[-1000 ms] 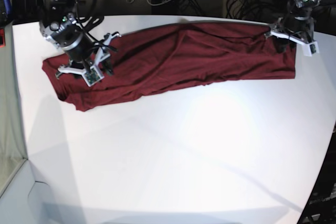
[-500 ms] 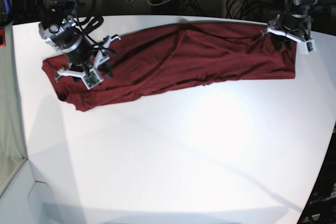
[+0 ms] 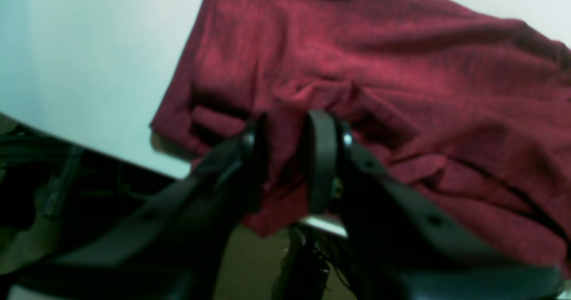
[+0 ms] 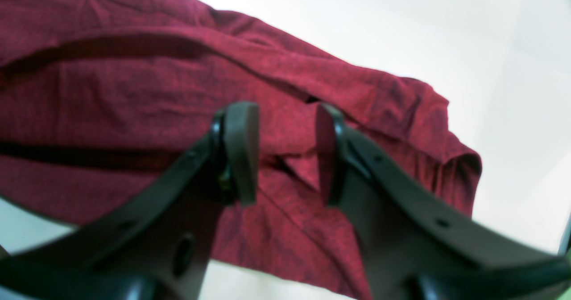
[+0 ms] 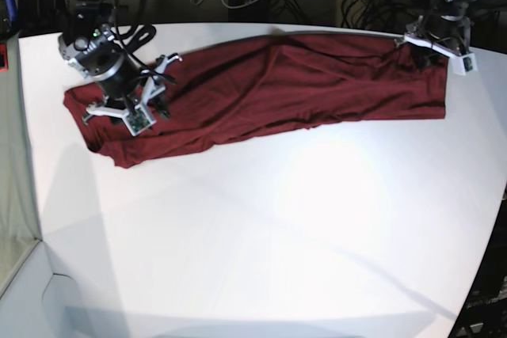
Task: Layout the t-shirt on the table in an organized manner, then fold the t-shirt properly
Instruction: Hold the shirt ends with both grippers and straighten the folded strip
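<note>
While the t-shirt (image 5: 269, 89) is lying stretched along the table's (image 5: 277, 235) far side, the left gripper (image 3: 287, 157) is pinching its blurred corner; the right gripper (image 4: 285, 153) is hovering, jaws apart, holding nothing.

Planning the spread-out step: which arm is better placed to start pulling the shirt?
Left. The left gripper already pinches the t-shirt at the table edge; the right gripper hovers open above cloth.

You have a plain dark red t-shirt (image 5: 301, 77), no print on it, against a smooth white counter (image 5: 277, 235). Both hands' fingers (image 4: 241, 153) are black.
</note>
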